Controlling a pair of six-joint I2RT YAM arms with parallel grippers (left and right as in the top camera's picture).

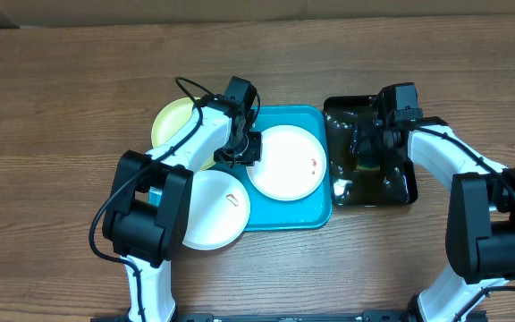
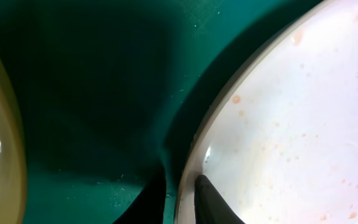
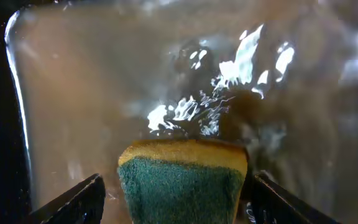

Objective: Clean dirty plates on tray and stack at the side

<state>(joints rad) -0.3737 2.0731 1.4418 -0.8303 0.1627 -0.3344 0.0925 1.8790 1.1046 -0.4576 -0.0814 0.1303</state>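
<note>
Plate rim pinched on turquoise tray, sponge waiting to its right

At the tray's far left corner lies the yellow-green plate, flat and face up, its edge reaching out past the tray. At the tray's near left corner sits the front white plate, also flat and hanging over the rim. Between these two the left arm reaches in, and the left gripper is pressed together on the left rim of the middle white plate, one finger on the plate's upper face and the other under its edge. That plate rests on the tray's right half, face up, with faint reddish specks and a small red smear near its right side. Being round, the plates have no long axis. The tray's left part is covered, but its long side appears to run left to right across the table.

Just right of the tray stands the black tray, wet and glossy. Over it hangs the right gripper, fingers spread, with the sponge between them, green scouring face up toward the wrist camera, and a slim gap on one side.
</note>
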